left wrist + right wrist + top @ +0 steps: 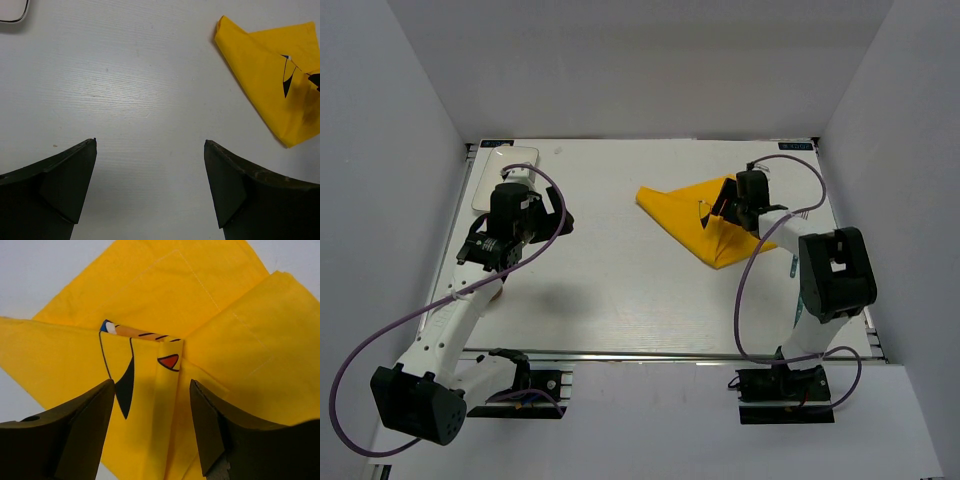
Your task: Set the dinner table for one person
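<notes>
The dinner table (620, 290) is a large white tabletop. A yellow Pikachu-print cloth mat (695, 225) lies crumpled and folded on its right half. It also shows in the left wrist view (265, 75). My right gripper (722, 208) is down on the cloth. In the right wrist view it (152, 382) is open, its jaws either side of a raised fold of the mat (165, 300). My left gripper (560, 220) is open and empty over bare table (150, 142). A small white plate (498, 170) sits at the far left corner, partly hidden by my left arm.
A metal rail (670, 355) runs along the table's near edge. Grey walls close in the left, right and far sides. A corner of the plate (10, 12) shows at the top left of the left wrist view.
</notes>
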Action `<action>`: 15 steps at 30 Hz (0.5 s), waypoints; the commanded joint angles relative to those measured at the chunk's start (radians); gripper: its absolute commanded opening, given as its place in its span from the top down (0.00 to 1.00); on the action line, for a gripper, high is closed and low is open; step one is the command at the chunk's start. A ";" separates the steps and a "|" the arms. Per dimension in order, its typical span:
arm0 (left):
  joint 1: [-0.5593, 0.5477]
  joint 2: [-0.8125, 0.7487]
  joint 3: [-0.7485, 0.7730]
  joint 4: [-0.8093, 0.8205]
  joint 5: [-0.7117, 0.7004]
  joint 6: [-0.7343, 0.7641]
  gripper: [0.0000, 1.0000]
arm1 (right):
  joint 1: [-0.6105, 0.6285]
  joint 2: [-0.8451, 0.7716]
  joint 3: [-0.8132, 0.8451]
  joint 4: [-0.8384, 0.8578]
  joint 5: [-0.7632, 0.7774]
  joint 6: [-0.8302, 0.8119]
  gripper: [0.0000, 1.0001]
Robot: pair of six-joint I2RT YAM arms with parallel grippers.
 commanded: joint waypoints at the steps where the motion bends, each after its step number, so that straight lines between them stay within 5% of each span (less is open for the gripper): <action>1: 0.004 -0.014 -0.005 0.003 -0.007 0.006 0.02 | -0.006 0.041 0.060 -0.035 -0.007 -0.013 0.34; 5: 0.004 -0.005 0.000 0.003 -0.002 0.005 0.02 | -0.006 0.118 0.107 -0.063 -0.014 -0.021 0.37; 7: 0.004 -0.002 0.001 -0.001 0.001 0.005 0.02 | -0.006 0.129 0.112 -0.060 -0.018 -0.025 0.50; 9: 0.004 0.000 0.001 -0.001 -0.002 0.006 0.02 | -0.003 0.119 0.106 -0.032 -0.052 -0.051 0.97; 15: 0.004 0.003 0.003 0.000 -0.007 0.005 0.02 | 0.039 -0.034 -0.011 0.211 -0.439 -0.192 1.00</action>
